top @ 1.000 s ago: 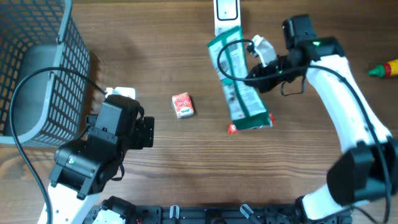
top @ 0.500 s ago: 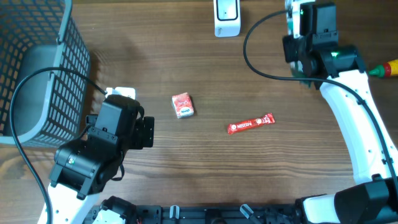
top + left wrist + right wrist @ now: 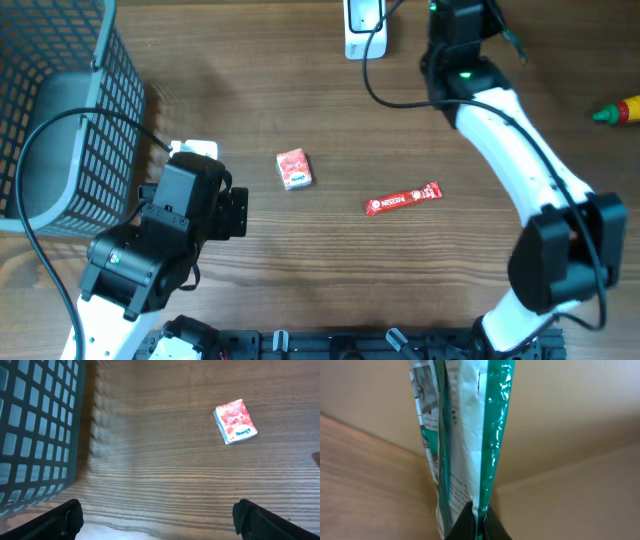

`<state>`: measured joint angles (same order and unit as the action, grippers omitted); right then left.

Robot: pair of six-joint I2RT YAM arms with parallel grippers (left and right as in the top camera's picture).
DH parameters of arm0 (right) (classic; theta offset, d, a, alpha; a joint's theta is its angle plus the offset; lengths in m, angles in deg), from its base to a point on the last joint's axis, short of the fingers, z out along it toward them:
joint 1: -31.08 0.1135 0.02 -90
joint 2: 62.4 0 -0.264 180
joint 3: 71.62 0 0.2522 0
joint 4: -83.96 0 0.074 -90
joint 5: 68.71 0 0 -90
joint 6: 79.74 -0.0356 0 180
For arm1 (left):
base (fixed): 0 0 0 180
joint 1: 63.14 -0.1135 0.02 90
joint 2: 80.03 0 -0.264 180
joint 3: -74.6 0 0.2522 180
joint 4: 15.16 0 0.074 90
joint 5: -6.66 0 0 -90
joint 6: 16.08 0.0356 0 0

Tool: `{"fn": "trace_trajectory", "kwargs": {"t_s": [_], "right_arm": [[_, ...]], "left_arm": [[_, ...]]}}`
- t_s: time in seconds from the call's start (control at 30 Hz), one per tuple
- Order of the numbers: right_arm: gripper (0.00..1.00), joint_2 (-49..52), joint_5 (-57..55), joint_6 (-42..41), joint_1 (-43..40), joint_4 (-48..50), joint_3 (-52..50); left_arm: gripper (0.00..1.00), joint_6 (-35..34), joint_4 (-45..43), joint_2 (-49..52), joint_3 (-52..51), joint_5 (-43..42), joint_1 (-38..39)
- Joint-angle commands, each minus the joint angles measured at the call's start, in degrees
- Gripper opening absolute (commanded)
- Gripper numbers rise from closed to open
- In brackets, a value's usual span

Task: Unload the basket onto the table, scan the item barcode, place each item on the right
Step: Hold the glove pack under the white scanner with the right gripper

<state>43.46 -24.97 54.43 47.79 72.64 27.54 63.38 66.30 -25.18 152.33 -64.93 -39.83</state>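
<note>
In wrist view alone: green packet (image 3: pixel 465 435)

White arms (image 3: pixel 510 140) bear black joints (image 3: pixel 560 262), cables (image 3: pixel 372 88), left pincer (image 3: pixel 159 517), green light (image 3: pixel 463 75).

Crinkled green-and-white pouch (image 3: pixel 465 435), edge-on to the wrist camera; white scanner (image 3: pixel 362 30) at overhead's top edge.

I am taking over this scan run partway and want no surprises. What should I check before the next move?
1. Right hand shut on the green-and-white bag: ok.
2. Bag's barcode turned toward the scanner: cannot tell. No barcode shows in the wrist view, and the overhead view does not show the bag.
3. Left hand open and empty: ok.
4. Red sachet and red packet lying apart from the right arm: ok.
</note>
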Motion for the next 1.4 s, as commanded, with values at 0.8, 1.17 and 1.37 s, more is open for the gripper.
{"fn": "trace_trajectory", "kwargs": {"t_s": [0.8,1.17,1.37], "right_arm": [[0.05,31.6,-8.5,26.3,7.4,38.3,1.4],[0.04,31.7,-3.4,23.1,10.0,24.2,1.4],[0.04,31.7,-1.2,23.3,9.8,17.6,1.4]], "left_arm": [[1.0,0.7,-0.2,-0.1,0.0,0.5,0.0],[1.0,0.7,-0.2,-0.1,0.0,0.5,0.0],[1.0,0.7,-0.2,-0.1,0.0,0.5,0.0]]}}
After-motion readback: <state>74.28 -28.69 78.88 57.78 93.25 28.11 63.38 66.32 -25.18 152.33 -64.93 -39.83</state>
